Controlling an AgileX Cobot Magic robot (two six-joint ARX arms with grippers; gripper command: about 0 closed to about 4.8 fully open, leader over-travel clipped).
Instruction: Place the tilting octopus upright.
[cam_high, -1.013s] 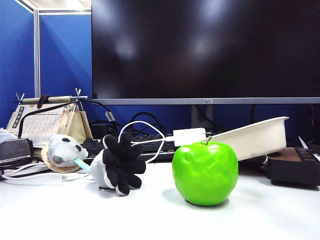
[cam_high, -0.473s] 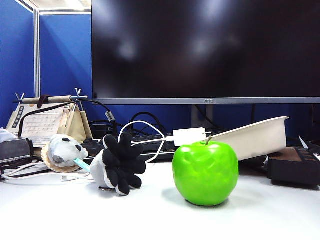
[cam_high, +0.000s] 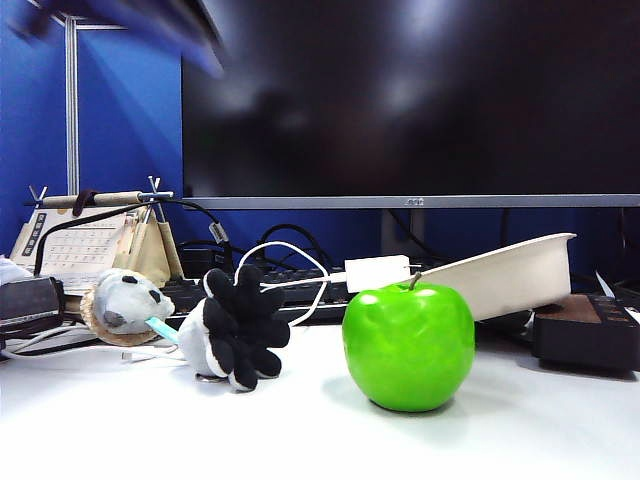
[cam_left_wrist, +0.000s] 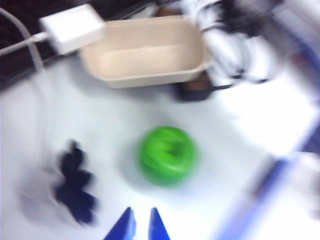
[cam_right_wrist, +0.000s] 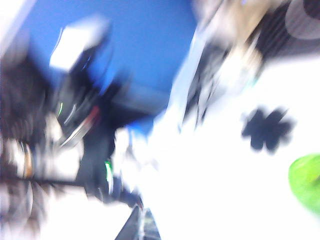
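The octopus (cam_high: 232, 328) lies tipped on its side on the bench (cam_high: 300, 440), black undersides facing the apple (cam_high: 408, 346), so untouched; the left gripper (cam_left_wrist: 139, 226) hangs above with fingers nearly together, while the right gripper (cam_right_wrist: 139, 226) is shut on nothing

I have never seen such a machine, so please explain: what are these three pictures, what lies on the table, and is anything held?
A robot with two arms is at work; each arm ends in a two-finger claw. One picture looks across the white table from the front. The two blurred pictures come from cameras on the wrists.

On the table lie the octopus, tipped on its side with black tentacles showing, a green apple, and behind them a beige tray and a grey plush head.

The left claw, blue fingers close together, hangs above the table, holding nothing. The right claw is shut, holding nothing.
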